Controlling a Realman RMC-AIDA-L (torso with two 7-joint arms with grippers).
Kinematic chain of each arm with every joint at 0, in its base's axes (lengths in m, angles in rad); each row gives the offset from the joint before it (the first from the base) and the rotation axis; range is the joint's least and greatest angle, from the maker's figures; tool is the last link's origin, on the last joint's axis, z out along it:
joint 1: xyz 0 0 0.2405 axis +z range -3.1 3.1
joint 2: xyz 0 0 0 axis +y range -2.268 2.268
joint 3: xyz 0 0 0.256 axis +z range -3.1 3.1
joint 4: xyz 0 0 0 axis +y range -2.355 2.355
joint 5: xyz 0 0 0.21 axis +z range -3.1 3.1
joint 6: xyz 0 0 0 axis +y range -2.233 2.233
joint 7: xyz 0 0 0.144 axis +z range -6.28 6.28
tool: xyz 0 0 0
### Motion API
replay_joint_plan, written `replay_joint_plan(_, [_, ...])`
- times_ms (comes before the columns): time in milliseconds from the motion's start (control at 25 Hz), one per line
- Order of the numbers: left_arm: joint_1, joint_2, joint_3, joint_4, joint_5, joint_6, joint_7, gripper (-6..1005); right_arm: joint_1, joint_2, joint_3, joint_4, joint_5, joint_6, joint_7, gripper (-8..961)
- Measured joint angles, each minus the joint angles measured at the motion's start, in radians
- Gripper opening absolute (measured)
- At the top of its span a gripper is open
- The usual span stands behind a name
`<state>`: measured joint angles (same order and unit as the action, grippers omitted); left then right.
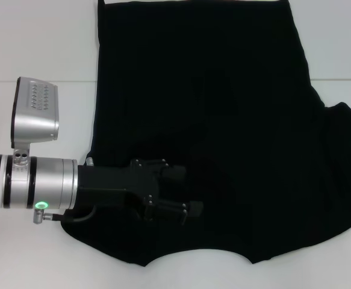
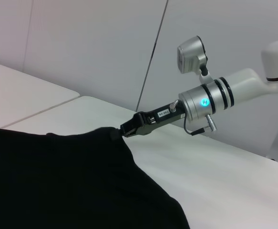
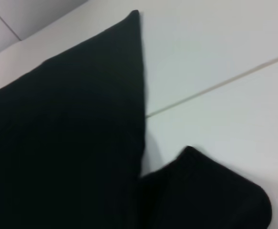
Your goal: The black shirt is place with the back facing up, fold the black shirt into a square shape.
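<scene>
Your left gripper (image 1: 184,192) lies low over the near-left part of the black shirt (image 1: 223,120), its fingers (image 1: 174,170) against the dark cloth; they are parted wide. The arm reaches in level from the left side, wrist horizontal, a green light showing on its silver cuff. Just beside the tool, toward the arm, runs the shirt's straight left edge, and past it lies bare white table (image 1: 43,259) with open room. Near you, the curved collar edge leaves more bare surface. Well away from the tool, one sleeve (image 1: 347,129) sticks out on the right. In the left wrist view, your right gripper (image 2: 124,132) is clenched on the shirt's edge, its arm stretched out and slanting down toward the cloth. You have one shirt, one table, two grippers.
</scene>
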<state>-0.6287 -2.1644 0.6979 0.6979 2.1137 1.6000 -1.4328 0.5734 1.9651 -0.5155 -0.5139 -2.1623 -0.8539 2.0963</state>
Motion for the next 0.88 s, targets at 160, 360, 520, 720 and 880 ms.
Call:
replay_joint_plan(160, [0.000,0.000,0.000,0.000,0.000,0.000,-0.001,920,0.027,0.000,-0.010,-0.004,0.013,-0.049,-0.014,8])
replay_joint_plan(360, [0.000,0.000,0.000,0.000,0.002,-0.003,-0.002,920,0.094,0.013,-0.047,0.003,0.009,-0.116,-0.041,9])
replay_joint_plan(520, [0.000,0.001,0.000,0.002,0.006,-0.004,-0.003,920,0.144,0.019,-0.171,0.013,0.008,-0.144,-0.024,9])
replay_joint_plan(720, [0.001,0.002,-0.009,0.003,0.008,-0.008,-0.004,920,0.175,0.025,-0.303,0.013,0.006,-0.150,0.060,7])
replay_joint_plan(880, [0.001,0.002,-0.012,0.005,0.009,-0.010,-0.005,920,0.178,0.026,-0.333,0.004,0.006,-0.157,0.100,9])
